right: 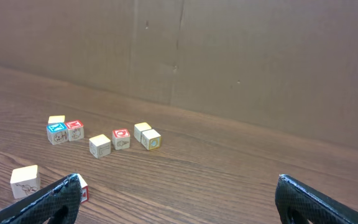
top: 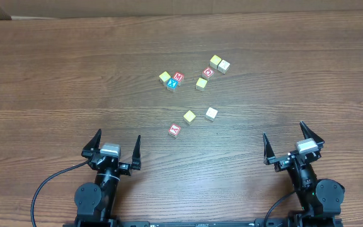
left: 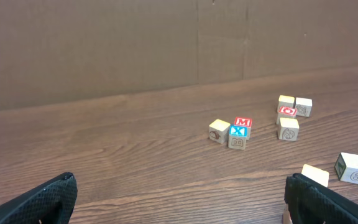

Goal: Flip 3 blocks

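Brown wooden table (top: 55,75) is filling the overhead view, and a cardboard wall (left: 104,50) is standing behind it in the wrist views; the three blocks of the task are lying near the middle of the table, apart from each other and well apart from both arms; the red K block (top: 174,130) is sitting nearest to the robot, at about 3 o'clock from the left gripper (top: 118,134); the yellow-faced block (top: 190,116) is lying at 1 o'clock from it, and the white-faced block (top: 212,113) is resting near that one at 3 o'clock; the right gripper (top: 283,128) is having these three at about 9 to 10 o'clock. Farther off, at 12 o'clock, the M cube (top: 178,77) and the X cube (top: 172,84) are touching; the O cube (top: 208,72) is lying at their 3 o'clock among other pale cubes. Both grippers are sitting at the robot's side of the table with the jaws spread fully wide; nothing is being held between the fingers.
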Action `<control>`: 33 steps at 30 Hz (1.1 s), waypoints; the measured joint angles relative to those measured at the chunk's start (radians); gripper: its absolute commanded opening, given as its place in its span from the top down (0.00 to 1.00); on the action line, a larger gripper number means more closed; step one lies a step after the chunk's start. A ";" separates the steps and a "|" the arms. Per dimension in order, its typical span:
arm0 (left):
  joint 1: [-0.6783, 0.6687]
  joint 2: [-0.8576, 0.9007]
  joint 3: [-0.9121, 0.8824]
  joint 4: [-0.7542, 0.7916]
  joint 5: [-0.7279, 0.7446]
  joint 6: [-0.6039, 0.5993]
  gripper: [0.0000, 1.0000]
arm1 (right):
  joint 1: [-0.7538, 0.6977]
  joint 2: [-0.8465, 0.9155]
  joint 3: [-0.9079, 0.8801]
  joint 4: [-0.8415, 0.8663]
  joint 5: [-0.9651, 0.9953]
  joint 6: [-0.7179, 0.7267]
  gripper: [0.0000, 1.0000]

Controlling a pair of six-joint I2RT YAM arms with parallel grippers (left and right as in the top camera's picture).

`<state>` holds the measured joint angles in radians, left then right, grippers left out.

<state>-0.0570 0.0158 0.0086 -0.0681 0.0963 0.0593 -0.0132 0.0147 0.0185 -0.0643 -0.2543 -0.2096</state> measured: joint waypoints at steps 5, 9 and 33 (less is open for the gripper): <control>0.000 0.000 0.000 0.000 0.000 -0.002 0.00 | 0.000 0.000 0.000 0.001 0.000 0.000 0.00; 0.000 0.000 0.000 0.000 0.005 -0.027 0.00 | 0.000 0.000 0.000 0.030 -0.010 0.000 0.00; 0.000 0.292 0.286 -0.198 0.169 -0.217 0.00 | 0.000 0.381 0.351 -0.097 -0.354 0.273 0.00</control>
<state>-0.0570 0.3080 0.2943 -0.2657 0.2649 -0.1581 -0.0132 0.3962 0.3695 -0.1608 -0.6086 0.0631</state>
